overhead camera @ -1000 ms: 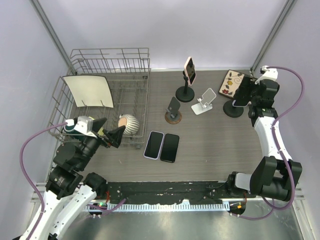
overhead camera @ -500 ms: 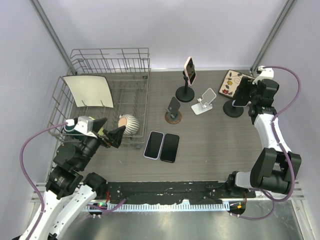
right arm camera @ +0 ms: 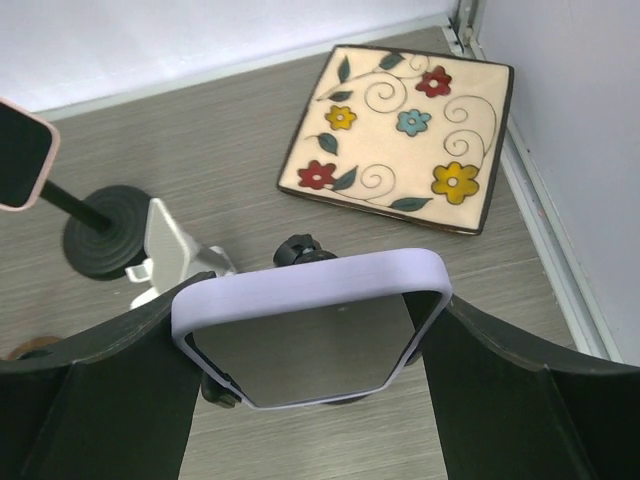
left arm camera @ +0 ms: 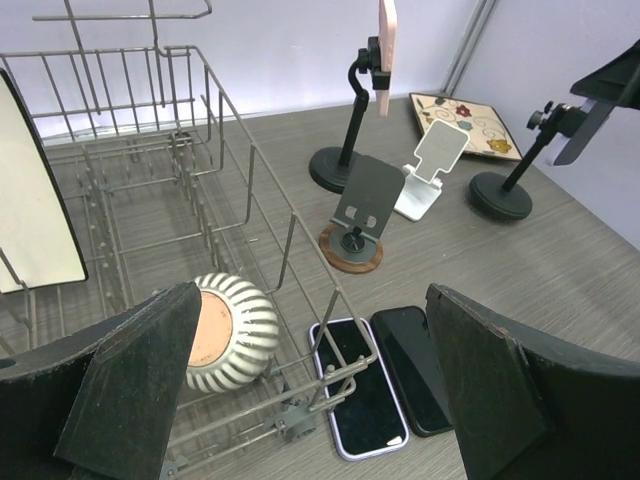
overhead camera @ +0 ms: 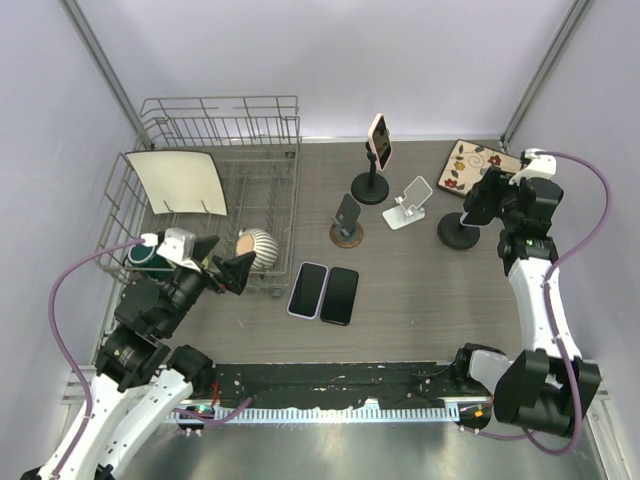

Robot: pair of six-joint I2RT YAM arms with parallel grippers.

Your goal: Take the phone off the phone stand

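A phone [right arm camera: 310, 330] in a lavender case sits at the top of a black phone stand [overhead camera: 458, 232] at the right of the table. My right gripper [right arm camera: 312, 345] is shut on the phone, one finger pressed on each long side. The stand's knob [right arm camera: 298, 247] shows just behind the phone, and a clamp piece still touches its lower left corner. In the top view the right gripper [overhead camera: 483, 200] hangs over the stand's round base. My left gripper [overhead camera: 228, 272] is open and holds nothing, hovering by the dish rack's near corner.
A pink phone [overhead camera: 379, 140] stands on another black stand. Near it are a white stand [overhead camera: 408, 203] and a small wood-based stand [overhead camera: 347, 220]. Two phones [overhead camera: 324, 292] lie flat mid-table. A flowered tile [overhead camera: 470, 163] lies back right. The dish rack [overhead camera: 275, 170] holds a plate and a striped bowl [overhead camera: 257, 246].
The right gripper's fingers have closed in onto the lavender phone. The stand's base has shifted a little toward the near left. The left arm barely moved.
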